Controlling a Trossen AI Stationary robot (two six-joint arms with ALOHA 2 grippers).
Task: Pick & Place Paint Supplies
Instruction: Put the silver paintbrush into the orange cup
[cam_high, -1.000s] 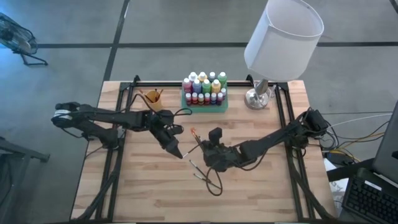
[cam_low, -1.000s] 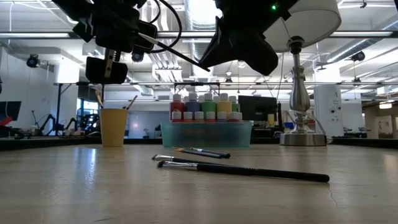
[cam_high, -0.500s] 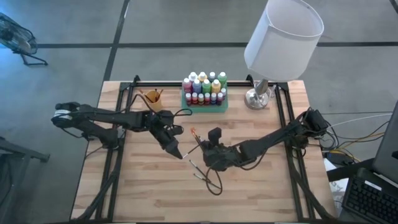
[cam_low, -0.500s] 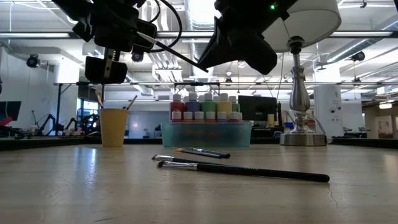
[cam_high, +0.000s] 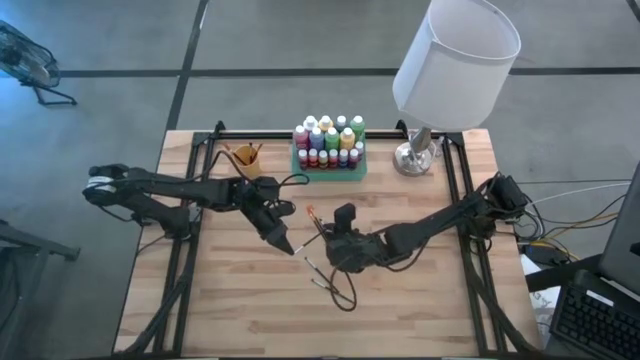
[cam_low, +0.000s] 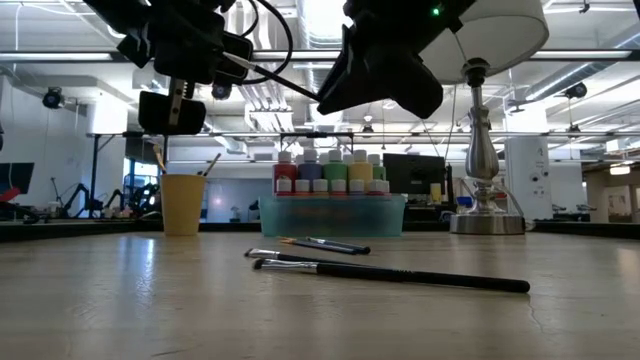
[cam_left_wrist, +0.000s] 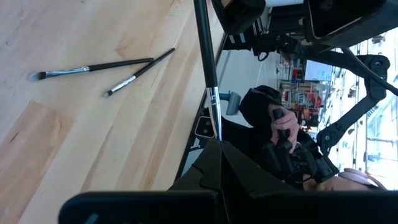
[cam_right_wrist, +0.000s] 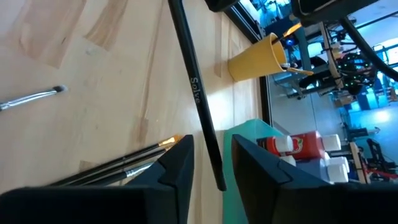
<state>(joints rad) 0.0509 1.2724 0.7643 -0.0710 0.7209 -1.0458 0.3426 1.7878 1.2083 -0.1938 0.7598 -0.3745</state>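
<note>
Two pincers meet mid-table: left pincer (cam_high: 283, 243) clamps a paintbrush (cam_left_wrist: 205, 59); right pincer (cam_right_wrist: 210, 155) parted around it.

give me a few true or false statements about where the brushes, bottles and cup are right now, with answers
1. The paint bottles stand in the green tray. True.
2. The orange cup is empty. False: brushes stand in it.
3. A brush is clamped in the left tool. True.
4. The right tool is shut tight on that brush. False: its fingers stand apart on either side of the handle.
5. No brushes lie on the table. False: loose brushes lie on the wood.
</note>
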